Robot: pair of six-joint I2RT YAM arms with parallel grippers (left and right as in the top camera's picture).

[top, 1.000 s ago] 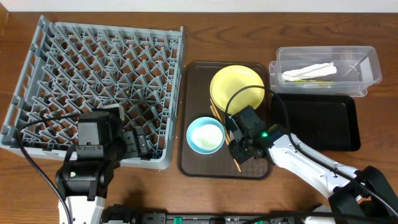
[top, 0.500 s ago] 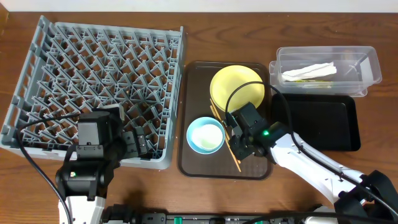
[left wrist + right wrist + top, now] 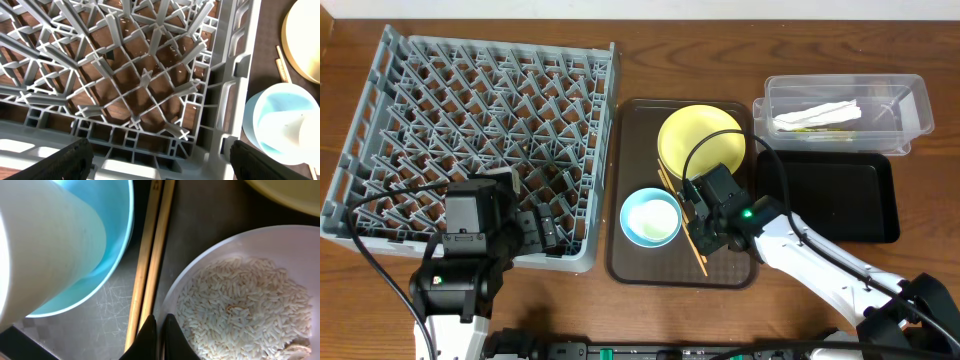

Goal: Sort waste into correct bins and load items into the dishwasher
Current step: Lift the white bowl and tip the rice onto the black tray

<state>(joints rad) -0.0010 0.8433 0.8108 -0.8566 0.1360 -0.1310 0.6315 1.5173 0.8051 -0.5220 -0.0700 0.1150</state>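
The rice-filled white bowl (image 3: 240, 295), on the brown tray (image 3: 640, 130), seems pinched at its rim by the near-closed right gripper (image 3: 161, 332); a level lift for emptying is needed. The left gripper (image 3: 165, 157) is spread empty.

Dark brown tray (image 3: 632, 150) at mid-counter, wood-grain counter (image 3: 720, 60) under everything, pale wall strip (image 3: 620, 8) along far edge.
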